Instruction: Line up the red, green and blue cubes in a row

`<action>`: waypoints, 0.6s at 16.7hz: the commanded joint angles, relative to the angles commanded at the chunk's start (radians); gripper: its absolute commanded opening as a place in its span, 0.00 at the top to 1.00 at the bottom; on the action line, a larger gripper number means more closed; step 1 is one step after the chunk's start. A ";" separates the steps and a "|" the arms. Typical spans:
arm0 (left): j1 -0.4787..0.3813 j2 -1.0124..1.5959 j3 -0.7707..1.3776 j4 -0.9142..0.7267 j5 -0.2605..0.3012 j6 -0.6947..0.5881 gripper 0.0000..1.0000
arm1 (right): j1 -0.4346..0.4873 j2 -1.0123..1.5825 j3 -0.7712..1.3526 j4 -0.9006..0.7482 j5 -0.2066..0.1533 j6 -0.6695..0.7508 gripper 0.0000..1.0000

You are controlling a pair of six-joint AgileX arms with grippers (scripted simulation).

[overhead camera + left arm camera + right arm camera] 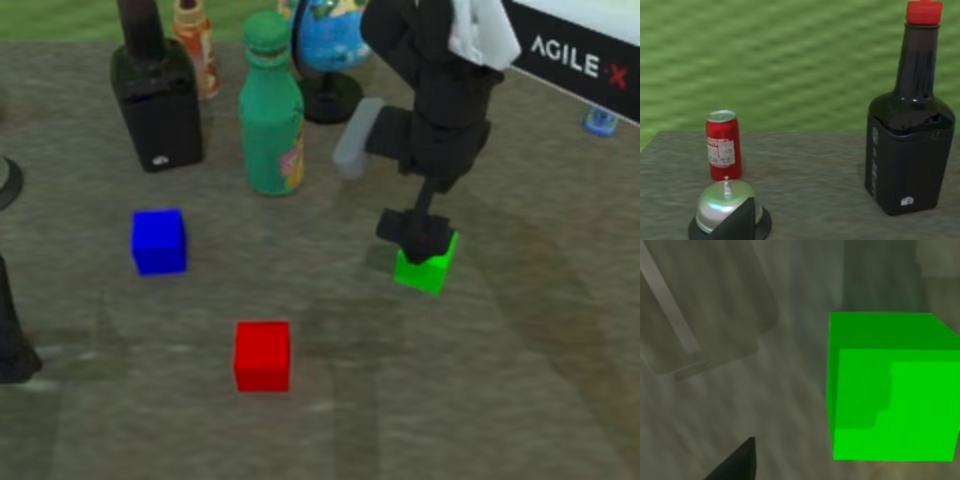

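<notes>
The green cube (428, 266) lies right of centre, and my right gripper (418, 238) hangs directly over its far-left part. In the right wrist view the green cube (890, 390) sits close beside one dark fingertip (742, 460); the fingers are spread open and hold nothing. The red cube (262, 356) rests near the front at the middle. The blue cube (159, 241) lies to the left, farther back. My left arm (12, 345) is parked at the table's left edge, and one dark fingertip (737, 222) shows in its wrist view.
A teal bottle (271, 110), a black bottle (155, 95), an orange bottle (195, 40) and a globe (335, 45) stand along the back. A silver bell (729, 207) and a red can (723, 145) are at far left. A tiny blue toy car (600, 122) is at back right.
</notes>
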 joint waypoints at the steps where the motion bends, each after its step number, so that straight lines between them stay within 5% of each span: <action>1: 0.000 0.000 0.000 0.000 0.000 0.000 0.00 | 0.000 0.000 0.000 0.000 0.000 0.000 0.00; 10: 0.000 0.000 0.000 0.000 0.000 0.000 0.00 | 0.002 0.045 -0.128 0.174 0.001 0.002 0.00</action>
